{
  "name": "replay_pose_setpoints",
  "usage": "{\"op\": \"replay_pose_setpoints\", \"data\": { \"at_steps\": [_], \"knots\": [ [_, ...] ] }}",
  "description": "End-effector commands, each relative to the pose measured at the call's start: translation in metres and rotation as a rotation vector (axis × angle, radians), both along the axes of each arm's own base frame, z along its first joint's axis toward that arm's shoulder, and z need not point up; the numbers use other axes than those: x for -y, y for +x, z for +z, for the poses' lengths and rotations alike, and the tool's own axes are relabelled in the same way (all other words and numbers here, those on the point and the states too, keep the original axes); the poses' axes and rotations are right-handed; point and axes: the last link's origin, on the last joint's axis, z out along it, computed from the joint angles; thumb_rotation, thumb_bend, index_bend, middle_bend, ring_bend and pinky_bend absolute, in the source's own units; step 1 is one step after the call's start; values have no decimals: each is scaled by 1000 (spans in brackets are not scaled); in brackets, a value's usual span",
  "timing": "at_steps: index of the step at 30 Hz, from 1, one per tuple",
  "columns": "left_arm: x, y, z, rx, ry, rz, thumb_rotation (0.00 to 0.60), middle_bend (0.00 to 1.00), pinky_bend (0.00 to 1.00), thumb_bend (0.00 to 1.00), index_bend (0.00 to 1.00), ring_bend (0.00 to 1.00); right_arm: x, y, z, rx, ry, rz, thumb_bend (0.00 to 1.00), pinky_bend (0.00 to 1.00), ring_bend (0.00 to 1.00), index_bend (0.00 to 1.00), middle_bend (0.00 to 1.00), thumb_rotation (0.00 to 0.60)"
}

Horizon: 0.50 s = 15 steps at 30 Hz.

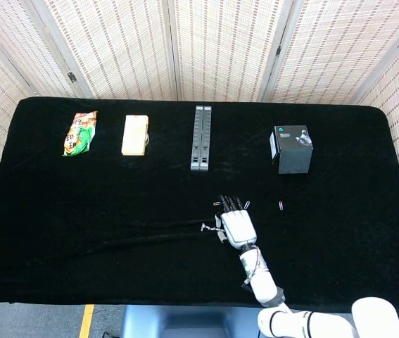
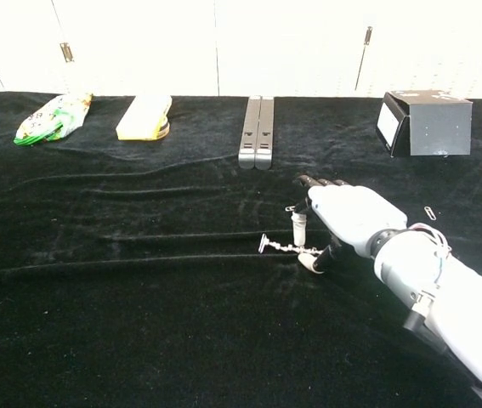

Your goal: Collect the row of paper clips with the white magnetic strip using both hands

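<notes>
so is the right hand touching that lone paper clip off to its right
Apart. The head view shows bare black cloth between the right hand and the lone paper clip.

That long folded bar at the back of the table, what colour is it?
The bar is grey, made of two parallel strips; the chest view shows it best.

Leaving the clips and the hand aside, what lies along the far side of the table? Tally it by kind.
Snack bag: 1
Pale yellow block: 1
Grey folded stand: 1
Black box: 1
Total: 4
</notes>
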Motion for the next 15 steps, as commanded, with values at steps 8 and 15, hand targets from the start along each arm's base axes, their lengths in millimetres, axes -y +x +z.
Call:
{"op": "replay_pose_setpoints", "data": {
  "at_steps": [8,15],
  "knots": [
    [0,-1,1,3,2,3,600,229,15,450,401,79,4,0,3,19,-19,-23,462,0,59,749,151,600],
    [0,-1,1,2,5,6,600,229,15,458,400,79,6,2,8,77,-22,-27,480,0,80,832,211,600]
  ]
}}
